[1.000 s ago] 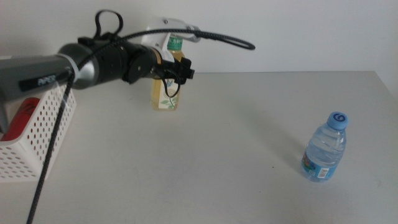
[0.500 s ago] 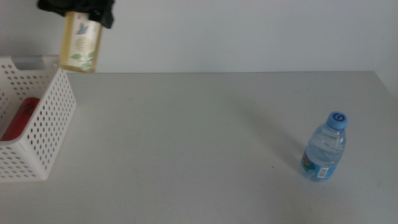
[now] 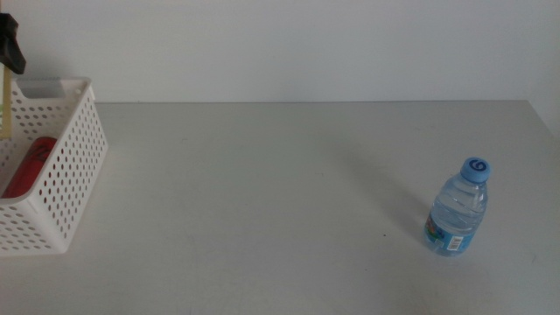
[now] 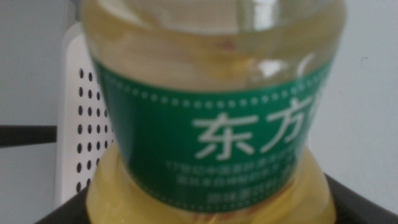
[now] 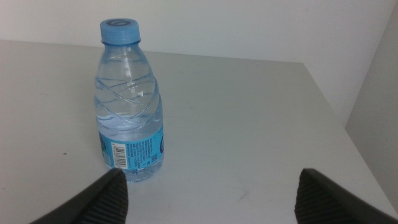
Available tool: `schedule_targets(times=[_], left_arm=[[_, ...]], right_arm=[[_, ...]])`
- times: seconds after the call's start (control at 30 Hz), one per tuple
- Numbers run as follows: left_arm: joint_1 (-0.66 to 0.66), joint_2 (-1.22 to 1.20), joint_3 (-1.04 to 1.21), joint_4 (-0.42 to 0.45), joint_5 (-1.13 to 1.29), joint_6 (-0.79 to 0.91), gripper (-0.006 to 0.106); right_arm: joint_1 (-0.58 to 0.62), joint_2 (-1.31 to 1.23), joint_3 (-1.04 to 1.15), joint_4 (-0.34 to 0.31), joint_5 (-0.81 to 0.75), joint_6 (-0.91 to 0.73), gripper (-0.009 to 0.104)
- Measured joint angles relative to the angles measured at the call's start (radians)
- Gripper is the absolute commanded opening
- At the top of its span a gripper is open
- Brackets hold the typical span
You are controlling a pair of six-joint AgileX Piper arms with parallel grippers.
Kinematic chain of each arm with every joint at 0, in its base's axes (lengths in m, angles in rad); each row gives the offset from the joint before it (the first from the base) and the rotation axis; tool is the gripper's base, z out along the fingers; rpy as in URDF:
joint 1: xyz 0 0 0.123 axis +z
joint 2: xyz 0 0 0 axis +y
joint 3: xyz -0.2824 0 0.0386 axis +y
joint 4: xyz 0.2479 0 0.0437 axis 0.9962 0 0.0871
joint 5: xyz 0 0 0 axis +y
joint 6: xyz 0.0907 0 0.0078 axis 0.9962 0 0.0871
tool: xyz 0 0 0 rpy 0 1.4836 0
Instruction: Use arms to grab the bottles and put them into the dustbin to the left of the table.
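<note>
A pale-yellow tea bottle (image 4: 211, 124) with a green label fills the left wrist view, and my left gripper (image 3: 10, 48) is shut on it. In the middle view only a yellow sliver of this bottle (image 3: 3, 105) shows at the far left edge, over the white dustbin (image 3: 83, 153). A red can (image 3: 31, 162) lies inside the dustbin. The small clear water bottle (image 3: 457, 207) with a blue cap stands upright at the table's right. My right gripper (image 5: 211, 199) is open well away from that water bottle (image 5: 130, 112), which is not between its jaws.
The perforated dustbin wall (image 4: 81, 124) shows beside the held bottle in the left wrist view. The grey table (image 3: 280, 201) stretches between dustbin and water bottle. Its right edge (image 5: 336, 106) lies to the right of the water bottle.
The left arm lifted the tea bottle from the table's back and carried it left, until it is almost out of the middle view above the dustbin. The water bottle has not moved.
</note>
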Motion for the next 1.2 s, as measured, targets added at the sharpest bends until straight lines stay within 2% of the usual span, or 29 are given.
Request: schedule_targets(times=[0.23,0.4,0.5,0.63,0.7,1.2], left_arm=[[0.003,0.091,0.065,-0.028,-0.024,0.001,0.001],[0.003,0.135,0.168,-0.029,-0.034,0.001,0.019],[0.003,0.152,0.199,-0.029,-0.036,0.016,0.038],[0.003,0.154,0.206,-0.033,-0.042,0.050,0.077],[0.003,0.154,0.206,-0.036,-0.045,0.053,0.093],[-0.042,0.011,0.205,-0.063,-0.048,0.015,0.094]], right_arm=[[0.000,0.000,0.000,0.000,0.000,0.000,0.094],[0.000,0.000,0.000,0.000,0.000,0.000,0.094],[0.000,0.000,0.000,0.000,0.000,0.000,0.094],[0.000,0.000,0.000,0.000,0.000,0.000,0.094],[0.000,0.000,0.000,0.000,0.000,0.000,0.094],[0.000,0.000,0.000,0.000,0.000,0.000,0.094]])
